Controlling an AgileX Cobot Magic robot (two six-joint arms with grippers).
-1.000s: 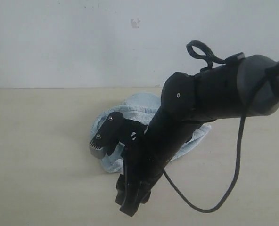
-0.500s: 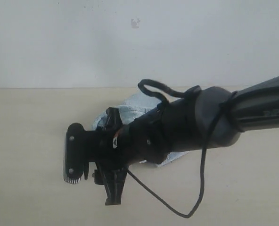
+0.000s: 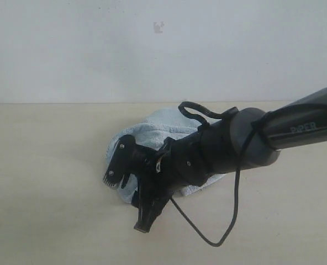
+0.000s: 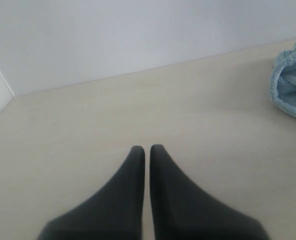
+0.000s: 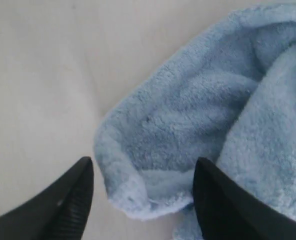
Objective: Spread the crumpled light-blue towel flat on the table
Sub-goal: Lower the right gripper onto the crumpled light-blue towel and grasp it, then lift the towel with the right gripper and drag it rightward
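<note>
Much of the crumpled towel [image 3: 155, 128], heaped mid-way across the table [image 3: 42, 182], hides behind the right arm [image 3: 235, 146]. The right gripper [image 5: 144, 167] is spread wide astride a folded towel edge; contact is unclear. The left gripper [image 4: 144, 150], tips pressed together, points out across the table, with the towel cut off at the frame edge.

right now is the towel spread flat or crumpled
Crumpled. The towel sits in a bunched heap on the table; the right wrist view shows folded layers and a curled edge between the fingers of the open right gripper.
</note>
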